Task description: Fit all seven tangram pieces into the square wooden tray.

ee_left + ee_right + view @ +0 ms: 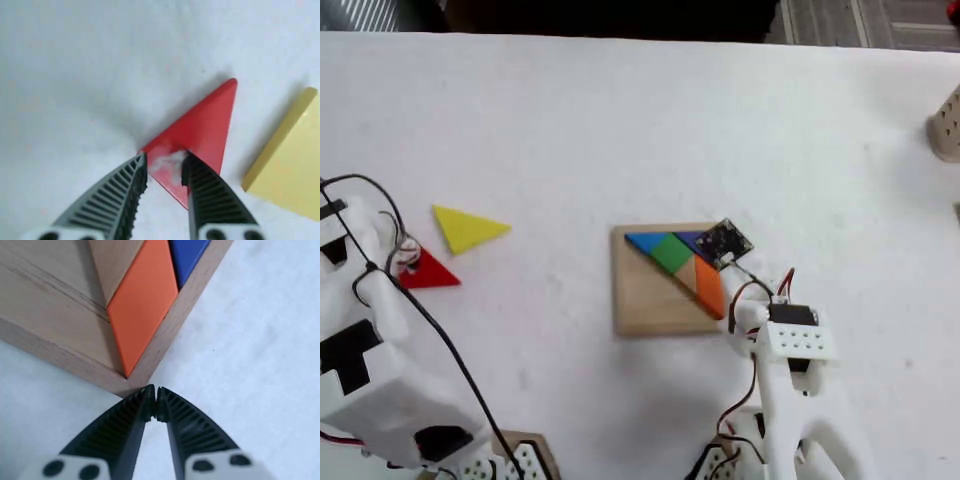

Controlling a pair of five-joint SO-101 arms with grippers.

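The red triangle (200,130) lies flat on the white cloth at the table's left, and my left gripper (165,167) is partly open over it, with a pale glare on the red surface between the fingers. From above, that gripper (408,255) sits at the red triangle's (430,272) left tip. A yellow triangle (468,228) (290,165) lies just beyond it. The square wooden tray (645,300) holds blue (645,242), green (672,252) and orange (708,285) pieces along its right half. My right gripper (156,402) is shut and empty, just outside the tray's corner (135,377) beside the orange piece (145,300).
A perforated wooden block (945,125) stands at the right edge. The arm bases and their cables take up the near edge on both sides. Open white cloth stretches across the far half of the table and between the tray and the loose triangles.
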